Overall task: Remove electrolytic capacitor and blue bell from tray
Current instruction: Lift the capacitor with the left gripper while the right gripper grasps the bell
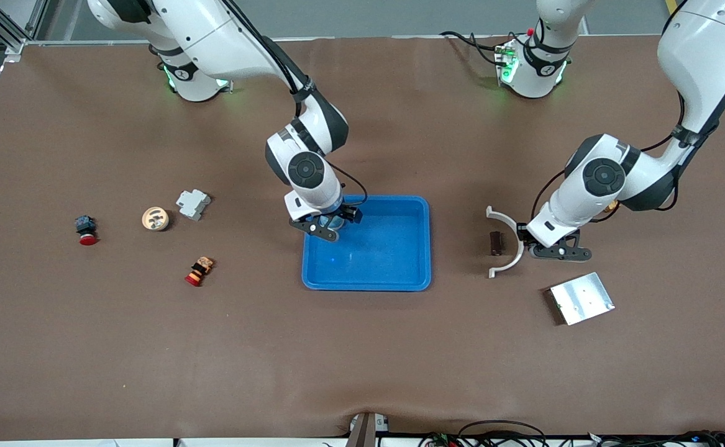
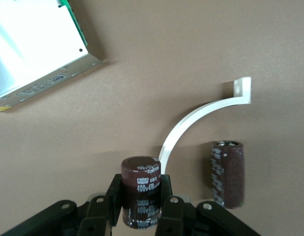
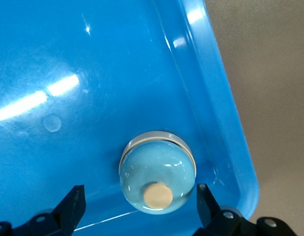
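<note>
- Right gripper [image 3: 138, 209], jaws spread, straddles the pale blue domed bell [image 3: 158, 178] in the shallow bright blue plastic tray [image 1: 399, 273]'s corner; next: descend, close, lift
- Left gripper [image 2: 142, 206] clamps the dark cylindrical electrolytic capacitor [image 2: 140, 189] over the table beside the tray; next: set down, release

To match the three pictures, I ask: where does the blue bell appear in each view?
Front view: blue bell mostly hidden under the right end effector, in the tray corner toward the right arm's base.
Left wrist view: not in it.
Right wrist view: blue bell between the open fingers, beside the tray rim.
Shared landmark: the tray.
</note>
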Robot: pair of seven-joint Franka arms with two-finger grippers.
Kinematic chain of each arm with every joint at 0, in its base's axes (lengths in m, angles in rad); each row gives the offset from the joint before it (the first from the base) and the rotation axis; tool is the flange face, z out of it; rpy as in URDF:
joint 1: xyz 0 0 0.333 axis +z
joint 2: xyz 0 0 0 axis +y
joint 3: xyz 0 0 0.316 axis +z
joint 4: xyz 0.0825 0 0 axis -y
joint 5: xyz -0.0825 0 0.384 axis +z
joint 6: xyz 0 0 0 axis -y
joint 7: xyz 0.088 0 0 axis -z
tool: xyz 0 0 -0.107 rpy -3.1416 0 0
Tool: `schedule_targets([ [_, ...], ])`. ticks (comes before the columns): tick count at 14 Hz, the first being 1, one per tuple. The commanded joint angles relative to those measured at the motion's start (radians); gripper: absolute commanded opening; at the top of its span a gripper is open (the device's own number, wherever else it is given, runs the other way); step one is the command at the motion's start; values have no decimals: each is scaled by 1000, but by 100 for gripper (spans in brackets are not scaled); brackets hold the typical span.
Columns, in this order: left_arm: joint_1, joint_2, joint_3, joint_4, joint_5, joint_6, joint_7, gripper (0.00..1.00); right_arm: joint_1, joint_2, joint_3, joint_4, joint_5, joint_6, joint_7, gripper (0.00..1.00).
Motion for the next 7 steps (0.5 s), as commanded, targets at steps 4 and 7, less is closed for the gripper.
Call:
schedule_targets([
  [4,66,-23,-19,-68,83,68,12,0,3,10,-10,17,8,0,4,72],
  [7,82,-12,-16,-81,111,99,11,0,4,10,-10,17,8,-11,-1,55],
])
